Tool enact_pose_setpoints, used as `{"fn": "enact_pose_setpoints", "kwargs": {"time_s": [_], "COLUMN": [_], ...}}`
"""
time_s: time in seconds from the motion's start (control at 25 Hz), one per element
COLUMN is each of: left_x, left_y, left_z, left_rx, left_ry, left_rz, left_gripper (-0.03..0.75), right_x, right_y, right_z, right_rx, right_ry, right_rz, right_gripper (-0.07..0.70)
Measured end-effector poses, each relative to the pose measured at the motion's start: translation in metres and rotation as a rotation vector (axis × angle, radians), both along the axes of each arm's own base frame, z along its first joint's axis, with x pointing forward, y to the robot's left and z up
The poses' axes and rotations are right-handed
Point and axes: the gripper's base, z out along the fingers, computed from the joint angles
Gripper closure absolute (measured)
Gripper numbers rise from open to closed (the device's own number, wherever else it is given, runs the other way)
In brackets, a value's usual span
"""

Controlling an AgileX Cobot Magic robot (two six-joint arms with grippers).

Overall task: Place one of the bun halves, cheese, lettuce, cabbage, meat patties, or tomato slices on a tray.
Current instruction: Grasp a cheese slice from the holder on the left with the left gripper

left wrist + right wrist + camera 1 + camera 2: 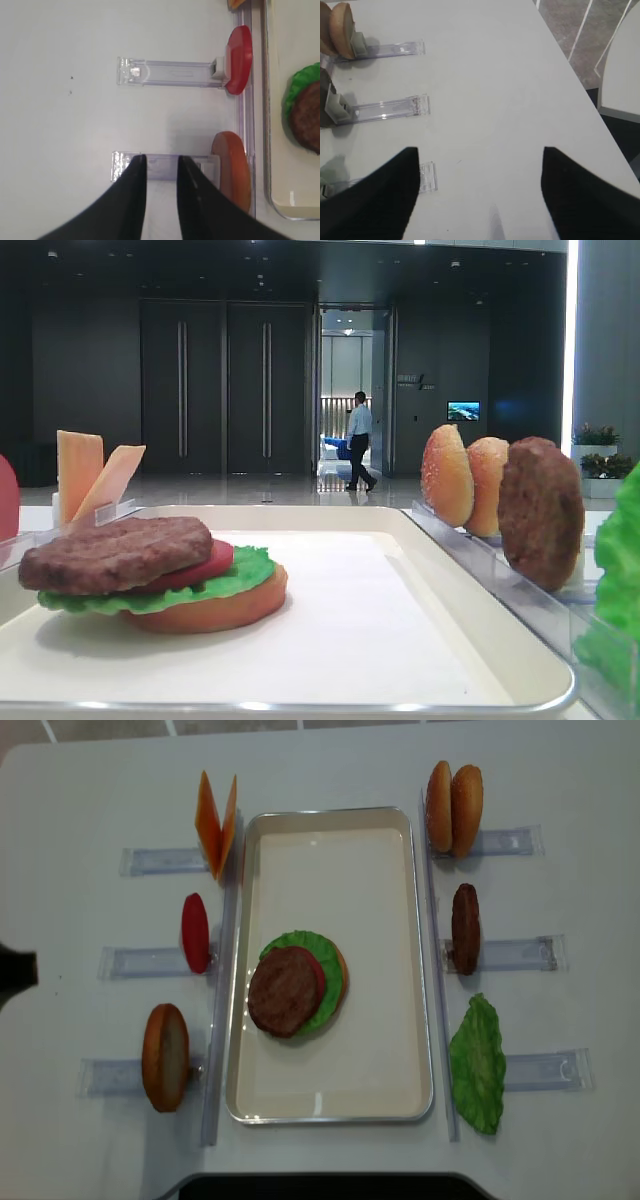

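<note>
Your left pincer (161, 167) fills the bottom of its wrist view, jaws narrowly parted and gripping nothing, poised over a clear holder (165, 166) whose far end carries an upright bun half (231, 167). Just beyond, you see a tomato slice (239, 59) standing in the next holder. Your right pincer (480, 152) hangs wide open over bare table (495, 75), empty. On the tray (330, 1105) you have a stack: bun base (215, 608), lettuce (215, 585), tomato, meat patty (115, 552) on top. Cheese slices (216, 820) stand left of the tray; two buns (453, 805), a spare patty (464, 927) and a lettuce leaf (478, 1065) stand right
</note>
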Motion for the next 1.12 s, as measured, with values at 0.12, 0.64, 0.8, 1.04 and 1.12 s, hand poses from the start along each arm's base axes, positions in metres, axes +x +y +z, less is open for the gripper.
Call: {"fn": "enact_pose_setpoints", "kwargs": {"time_s": [0.12,0.64,0.8,1.04,1.12], "left_x": [0.041,0.153,0.182,0.227,0.236], "left_y": [-0.002,-0.005,-0.005,-0.006,-0.007], "left_z": [0.0,-0.019,-0.019,-0.021,-0.019], "left_rx": [-0.012,-0.01,-0.002,-0.001,-0.006], "left_ry": [0.079,0.206,0.195,0.173,0.171], "left_rz": [0.0,0.0,0.0,-0.007,-0.01], "left_gripper": [0.547,0.475,0.474,0.474,0.474], "right_x": [0.0,0.0,0.0,0.0,0.0], "right_y": [0.0,0.0,0.0,0.0,0.0], "right_z": [0.0,0.0,0.0,0.0,0.0], "right_rx": [0.0,0.001,0.001,0.001,0.001], "right_ry": [0.0,0.0,0.0,0.0,0.0], "right_rz": [0.0,0.0,0.0,0.0,0.001], "right_gripper": [0.145,0.145,0.145,0.145,0.145]}}
